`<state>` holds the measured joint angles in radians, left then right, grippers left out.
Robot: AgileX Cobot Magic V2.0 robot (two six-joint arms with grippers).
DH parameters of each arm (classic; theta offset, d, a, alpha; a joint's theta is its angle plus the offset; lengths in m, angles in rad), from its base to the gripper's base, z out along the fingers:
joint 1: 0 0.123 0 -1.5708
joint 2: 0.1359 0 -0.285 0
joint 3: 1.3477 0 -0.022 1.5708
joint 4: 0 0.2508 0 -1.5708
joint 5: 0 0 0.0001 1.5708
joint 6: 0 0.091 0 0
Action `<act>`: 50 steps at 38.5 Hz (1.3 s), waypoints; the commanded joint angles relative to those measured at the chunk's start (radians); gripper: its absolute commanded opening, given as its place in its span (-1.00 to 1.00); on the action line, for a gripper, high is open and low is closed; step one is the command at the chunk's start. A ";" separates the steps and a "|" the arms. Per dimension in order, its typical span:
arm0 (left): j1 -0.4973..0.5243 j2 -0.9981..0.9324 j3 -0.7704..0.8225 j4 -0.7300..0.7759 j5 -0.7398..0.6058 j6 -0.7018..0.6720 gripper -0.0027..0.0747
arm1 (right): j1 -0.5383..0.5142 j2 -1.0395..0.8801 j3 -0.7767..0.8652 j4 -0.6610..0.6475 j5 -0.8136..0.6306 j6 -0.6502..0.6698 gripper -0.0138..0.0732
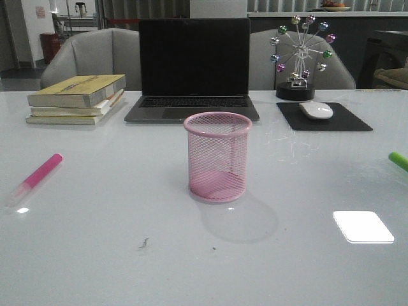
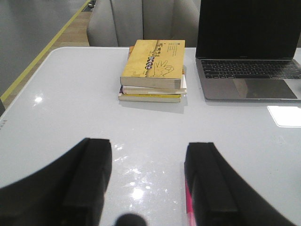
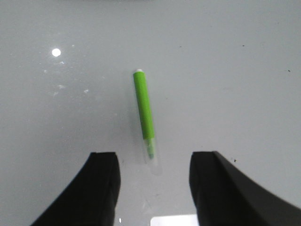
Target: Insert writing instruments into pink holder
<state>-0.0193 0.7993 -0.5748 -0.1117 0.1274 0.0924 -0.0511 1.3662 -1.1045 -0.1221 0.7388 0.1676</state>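
**Progress: 0 of 2 markers in cup**

Pink cup (image 1: 218,157) upright at table (image 1: 115,255) centre, in front of laptop (image 1: 194,67); nothing visible inside. Pink marker (image 1: 38,175) flat on table, well left of cup. Green marker (image 3: 145,111) flat at far right edge. Left gripper (image 2: 148,181) spread, empty, pink marker well below and ahead. Right gripper (image 3: 154,181) spread, empty, above green marker's clear-capped end, lined up between fingers. Remaining, by judgement: grasp, lift, drop in, for both markers.
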 commanded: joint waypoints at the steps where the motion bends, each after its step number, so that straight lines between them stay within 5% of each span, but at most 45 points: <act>1: -0.007 -0.003 -0.037 -0.012 -0.078 -0.010 0.14 | -0.016 0.075 -0.141 -0.017 0.037 -0.032 0.37; 16: -0.007 -0.003 -0.037 -0.012 -0.044 -0.010 0.13 | -0.016 0.418 -0.417 0.004 0.236 -0.114 0.36; 50: -0.007 -0.003 -0.037 -0.012 -0.025 -0.010 0.11 | -0.016 0.698 -0.418 0.048 0.123 -0.142 0.36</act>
<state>-0.0193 0.7993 -0.5748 -0.1123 0.1772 0.0924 -0.0598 2.0909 -1.5023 -0.0637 0.8750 0.0366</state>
